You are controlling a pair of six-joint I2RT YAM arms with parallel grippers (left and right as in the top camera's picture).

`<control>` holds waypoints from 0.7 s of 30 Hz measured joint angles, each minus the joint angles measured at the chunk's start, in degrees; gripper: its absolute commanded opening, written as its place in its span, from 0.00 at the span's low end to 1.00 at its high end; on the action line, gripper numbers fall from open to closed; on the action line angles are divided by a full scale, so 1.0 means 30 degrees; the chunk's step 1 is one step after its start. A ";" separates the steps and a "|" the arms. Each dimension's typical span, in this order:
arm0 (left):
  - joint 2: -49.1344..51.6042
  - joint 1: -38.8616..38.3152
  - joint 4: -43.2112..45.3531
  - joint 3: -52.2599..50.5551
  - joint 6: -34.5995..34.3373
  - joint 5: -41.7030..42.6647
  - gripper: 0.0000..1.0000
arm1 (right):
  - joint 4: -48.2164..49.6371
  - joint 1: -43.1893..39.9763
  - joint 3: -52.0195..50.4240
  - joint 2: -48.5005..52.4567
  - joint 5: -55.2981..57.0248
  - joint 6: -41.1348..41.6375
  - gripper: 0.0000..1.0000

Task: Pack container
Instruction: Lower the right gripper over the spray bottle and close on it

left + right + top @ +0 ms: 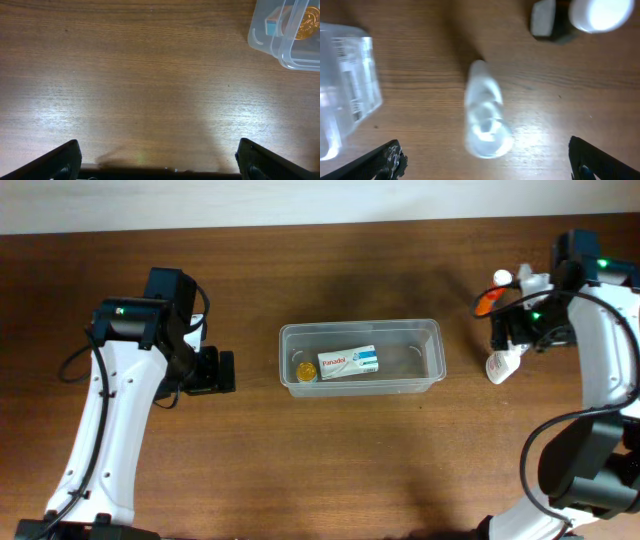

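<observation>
The container is a long clear plastic tub at the table's middle. It holds a white medicine box and a small gold round item. Its corner shows in the left wrist view. My left gripper is open and empty over bare wood left of the tub. My right gripper is open above a small clear bottle lying down, with a finger on either side and well apart from it.
Near the right gripper are a clear bottle lying on its side, a white-capped bottle, a white-capped orange item and a grey piece. A white wall edge runs along the table's back.
</observation>
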 measured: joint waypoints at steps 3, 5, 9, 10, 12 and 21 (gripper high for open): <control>0.0000 0.0000 0.0000 0.0000 0.0000 0.0007 0.99 | 0.0080 -0.0765 0.0000 0.0175 -0.0211 -0.0036 0.98; 0.0000 0.0000 0.0000 0.0000 0.0000 0.0000 0.99 | 0.0073 -0.1144 0.0000 0.0284 -0.0699 -0.0386 0.98; 0.0000 0.0000 0.0000 0.0000 -0.0007 0.0000 0.99 | 0.0080 -0.1297 0.0000 0.0532 -0.1515 -0.1005 0.98; 0.0000 0.0000 0.0000 0.0000 -0.0007 0.0000 0.99 | 0.0080 -0.1246 0.0000 0.0619 -0.1617 -0.1086 0.98; 0.0000 0.0000 0.0000 0.0000 0.0000 0.0000 0.99 | 0.0080 -0.1151 0.0000 0.0860 -0.1785 -0.1282 0.98; 0.0000 0.0000 0.0000 0.0000 -0.0007 0.0000 0.99 | 0.0306 -0.1122 0.0000 0.2215 -0.1858 -0.1443 0.98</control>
